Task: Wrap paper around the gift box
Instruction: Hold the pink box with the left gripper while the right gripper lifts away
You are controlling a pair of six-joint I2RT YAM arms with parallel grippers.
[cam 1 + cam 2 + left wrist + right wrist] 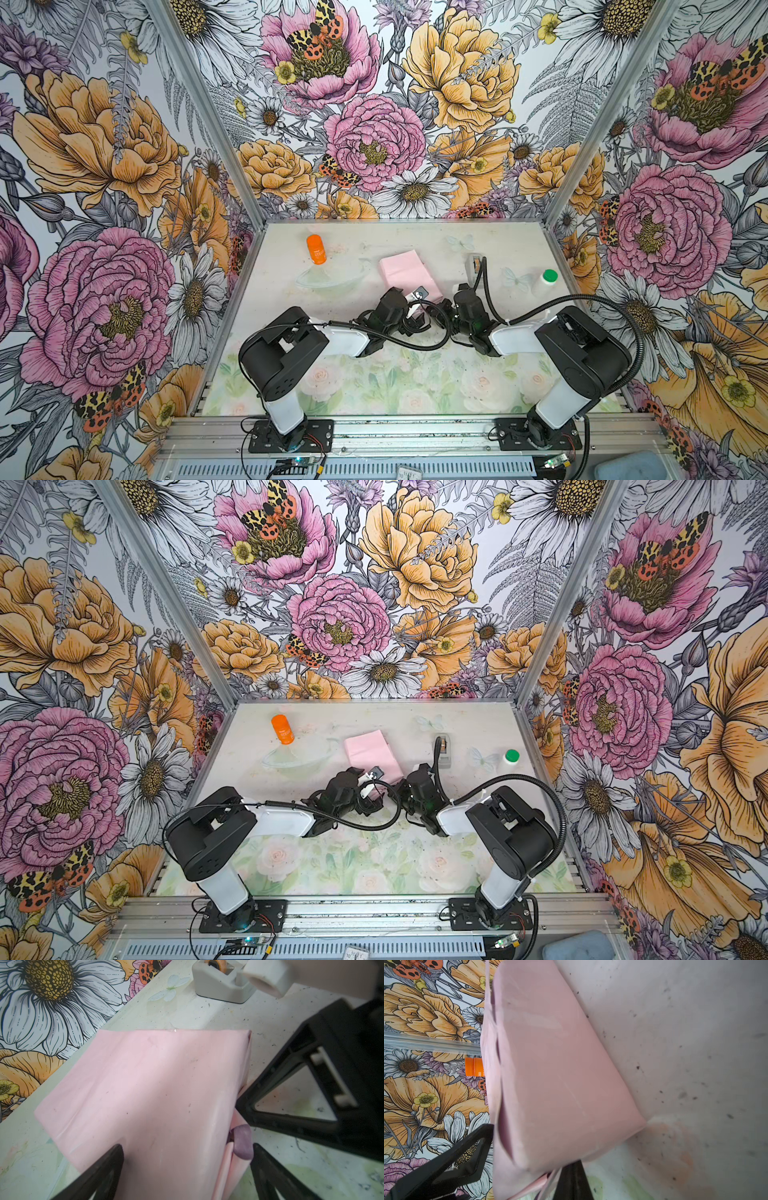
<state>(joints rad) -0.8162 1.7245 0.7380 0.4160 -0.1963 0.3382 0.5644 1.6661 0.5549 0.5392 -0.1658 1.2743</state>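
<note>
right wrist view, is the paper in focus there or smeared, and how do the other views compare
Right wrist view: the paper is soft, smeared at the end nearest the lens. Left wrist view: it is sharper, with a glint at its far edge. In both top views: even light, soft shadows, walls splayed by the wide lens.

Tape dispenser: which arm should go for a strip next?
Right, probably. The tape dispenser stands on that side, just beyond the right gripper, which is shut by the paper. The left gripper is open astride the paper's near end, so it can pin the folds.
</note>
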